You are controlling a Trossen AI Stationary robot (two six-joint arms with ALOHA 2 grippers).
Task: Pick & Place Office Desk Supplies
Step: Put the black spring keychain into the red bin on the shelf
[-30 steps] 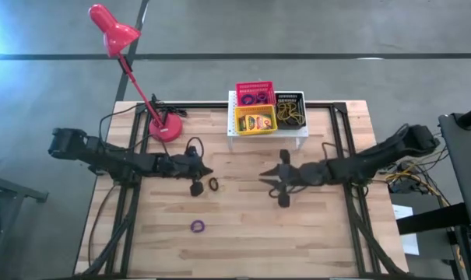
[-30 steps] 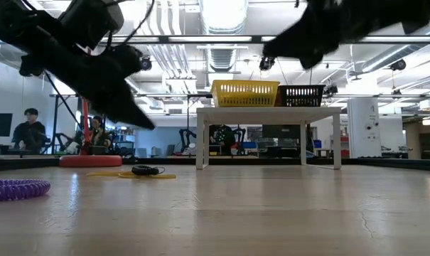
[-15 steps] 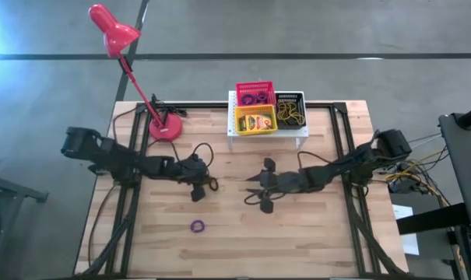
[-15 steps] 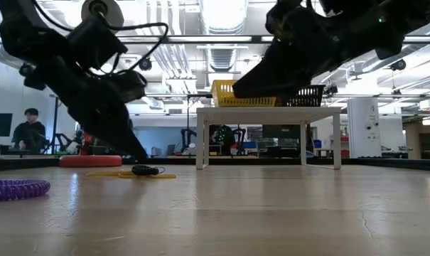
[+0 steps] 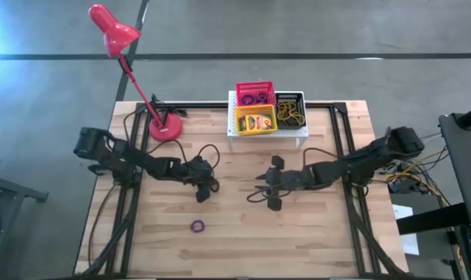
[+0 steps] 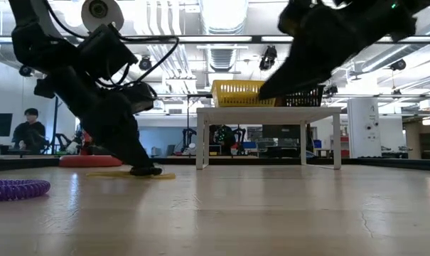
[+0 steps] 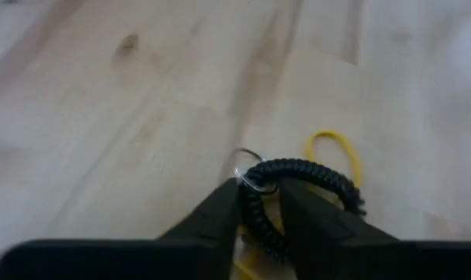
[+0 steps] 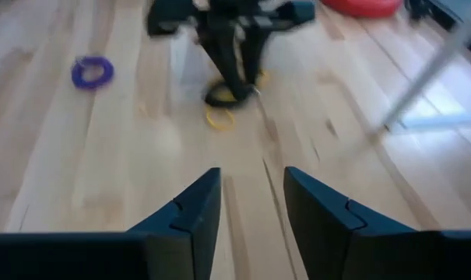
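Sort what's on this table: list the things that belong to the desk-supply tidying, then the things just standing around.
Part of the job:
- black coil loop, left hand around it
- yellow loop
- purple loop
- crayon box in yellow basket
- pink-red basket
- black basket

Just standing there:
- red desk lamp
- white shelf

No lettering, number or sign can be read anywhere. The yellow-and-green crayon box (image 5: pixel 257 122) in the yellow basket (image 5: pixel 255 128) perhaps carries printing, but it shows only as blurred colour.
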